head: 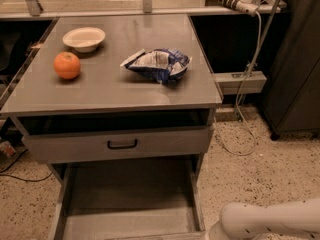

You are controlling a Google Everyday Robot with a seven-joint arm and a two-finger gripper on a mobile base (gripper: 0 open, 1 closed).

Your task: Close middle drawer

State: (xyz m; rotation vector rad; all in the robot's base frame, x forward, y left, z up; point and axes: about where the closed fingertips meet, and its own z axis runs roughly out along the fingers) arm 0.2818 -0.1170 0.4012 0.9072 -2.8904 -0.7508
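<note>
A white arm [272, 220] is seen at the lower right corner. It is formed as a smooth, rounded tubular shell, ended by a bulbous cap on its left. Faint dark specks are scattered along its surface. The gripper is cut off from view.

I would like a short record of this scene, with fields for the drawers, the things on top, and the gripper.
middle drawer: wide grey metal tray, pulled far out, not yet closed
upper drawer: taller grey front, black handle, slightly out
grey cabinet top: holds round orange fruit, white bowl, crumpled blue-white snack bag
white robot arm: lower right, beside the tray
gripper: not in view
</note>
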